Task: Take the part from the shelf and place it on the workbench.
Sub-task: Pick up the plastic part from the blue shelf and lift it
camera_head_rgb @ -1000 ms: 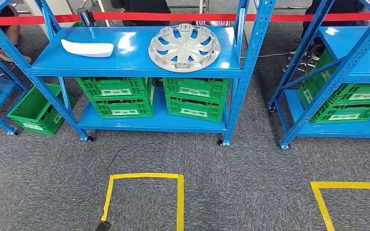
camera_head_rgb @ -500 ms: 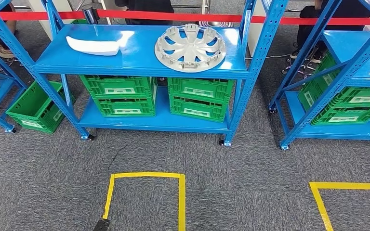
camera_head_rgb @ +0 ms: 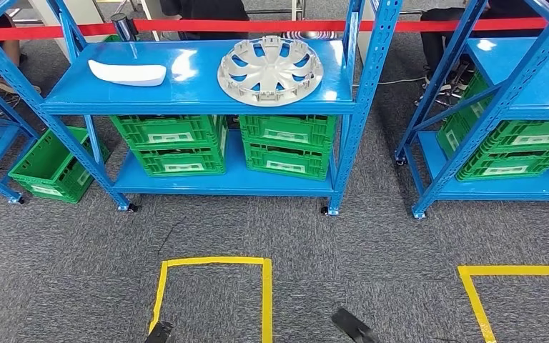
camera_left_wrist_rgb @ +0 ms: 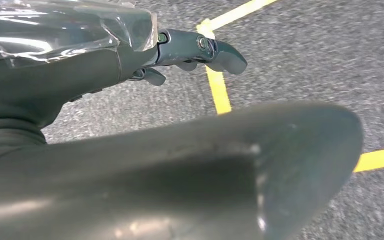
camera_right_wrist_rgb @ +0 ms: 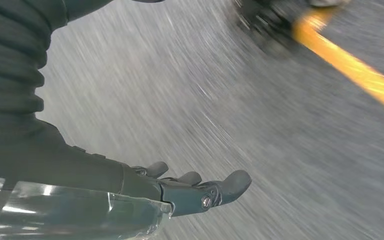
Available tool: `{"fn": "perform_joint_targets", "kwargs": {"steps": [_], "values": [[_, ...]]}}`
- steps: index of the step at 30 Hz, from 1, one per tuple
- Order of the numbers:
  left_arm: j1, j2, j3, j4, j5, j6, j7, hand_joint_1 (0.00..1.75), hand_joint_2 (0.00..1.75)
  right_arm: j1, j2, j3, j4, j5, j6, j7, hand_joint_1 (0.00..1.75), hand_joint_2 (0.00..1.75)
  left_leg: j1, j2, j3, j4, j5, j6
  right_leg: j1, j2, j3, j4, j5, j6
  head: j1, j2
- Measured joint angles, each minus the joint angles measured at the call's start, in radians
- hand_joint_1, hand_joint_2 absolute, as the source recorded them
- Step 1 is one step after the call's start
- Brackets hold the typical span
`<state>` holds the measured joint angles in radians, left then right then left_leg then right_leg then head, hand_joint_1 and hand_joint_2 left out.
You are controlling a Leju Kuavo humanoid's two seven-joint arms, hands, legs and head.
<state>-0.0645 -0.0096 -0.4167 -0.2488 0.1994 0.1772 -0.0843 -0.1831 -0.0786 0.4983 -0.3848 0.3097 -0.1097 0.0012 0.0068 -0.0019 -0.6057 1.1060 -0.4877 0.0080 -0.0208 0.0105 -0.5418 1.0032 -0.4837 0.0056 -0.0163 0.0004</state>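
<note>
Approaching the shelf (camera_head_rgb: 200, 100), you have both hands empty: left hand (camera_left_wrist_rgb: 190, 50) and right hand (camera_right_wrist_rgb: 200, 192) hang loose over the carpet. The hubcap (camera_head_rgb: 270, 70) lies at the shelf's right end. Close in, then raise both arms.

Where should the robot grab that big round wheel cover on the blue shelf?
Probably by its outer rim, at the edge nearest the robot. The wheel cover lies flat on the top shelf, close to the front edge, so fingers coming from the front could likely hook over the rim or through a spoke gap. Its wide shape may need both hands.
</note>
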Motion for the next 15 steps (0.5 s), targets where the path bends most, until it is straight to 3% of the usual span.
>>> {"fn": "perform_joint_targets", "kwargs": {"steps": [2,4,6,8,10,11,12,13,15], "values": [[-0.005,0.0,-0.002,-0.001,-0.003,-0.002,-0.001,0.0,0.0,-0.04,-0.001,0.024,-0.054,0.068,0.002,-0.024,0.0,1.75,-0.009,0.0,0.04,-0.089,0.029,0.017,0.0,0.001,-0.004,-0.001,0.003,0.005,0.001,0.0],[-0.006,0.0,-0.002,-0.001,-0.006,-0.003,-0.003,0.0,0.0,-0.081,-0.002,0.049,-0.102,0.135,0.007,-0.046,0.0,1.75,-0.016,0.002,0.041,-0.106,0.031,0.028,0.0,0.001,-0.01,-0.005,0.009,0.015,0.001,0.0],[-0.007,-0.002,-0.003,-0.002,-0.009,-0.003,-0.005,0.0,0.0,-0.123,-0.004,0.07,-0.145,0.189,0.013,-0.063,0.0,1.75,-0.01,0.005,0.049,-0.132,0.044,0.038,0.003,-0.001,-0.019,0.004,0.003,0.021,0.002,0.0],[-0.011,-0.004,-0.004,-0.005,-0.011,-0.003,-0.006,0.0,0.0,-0.171,-0.006,0.085,-0.18,0.226,0.019,-0.074,0.0,1.75,-0.005,0.01,0.057,-0.155,0.058,0.046,0.006,-0.003,-0.058,0.078,-0.033,0.017,0.003,0.0],[-0.015,-0.007,-0.004,-0.005,-0.013,-0.003,-0.006,0.0,0.0,-0.211,-0.008,0.094,-0.206,0.25,0.026,-0.078,0.0,1.75,-0.007,0.011,0.056,-0.157,0.061,0.048,0.004,-0.004,-0.123,0.211,-0.082,0.013,0.004,0.0],[-0.015,-0.008,-0.005,-0.005,-0.015,-0.003,-0.006,0.0,0.0,-0.225,-0.009,0.098,-0.216,0.262,0.029,-0.079,0.0,1.75,-0.007,0.01,0.055,-0.155,0.06,0.047,0.002,-0.004,-0.148,0.26,-0.094,0.016,0.004,0.0],[-0.016,-0.01,-0.006,-0.005,-0.017,-0.002,-0.006,0.0,0.0,-0.235,-0.01,0.101,-0.225,0.276,0.03,-0.081,0.0,1.75,-0.006,0.008,0.055,-0.153,0.059,0.045,0.0,-0.004,-0.158,0.276,-0.091,0.024,0.004,0.0],[-0.016,-0.011,-0.007,-0.005,-0.019,-0.002,-0.006,0.0,0.0,-0.245,-0.01,0.105,-0.234,0.292,0.031,-0.083,0.0,1.75,-0.005,0.006,0.055,-0.15,0.057,0.043,-0.002,-0.005,-0.149,0.252,-0.072,0.035,0.005,0.0],[-0.018,-0.013,-0.009,-0.006,-0.022,0.001,-0.006,0.0,0.0,-0.272,-0.009,0.115,-0.253,0.333,0.034,-0.09,0.0,1.75,-0.003,0.004,0.051,-0.133,0.047,0.03,-0.009,-0.008,-0.09,0.115,-0.012,0.054,0.005,0.0]]}}
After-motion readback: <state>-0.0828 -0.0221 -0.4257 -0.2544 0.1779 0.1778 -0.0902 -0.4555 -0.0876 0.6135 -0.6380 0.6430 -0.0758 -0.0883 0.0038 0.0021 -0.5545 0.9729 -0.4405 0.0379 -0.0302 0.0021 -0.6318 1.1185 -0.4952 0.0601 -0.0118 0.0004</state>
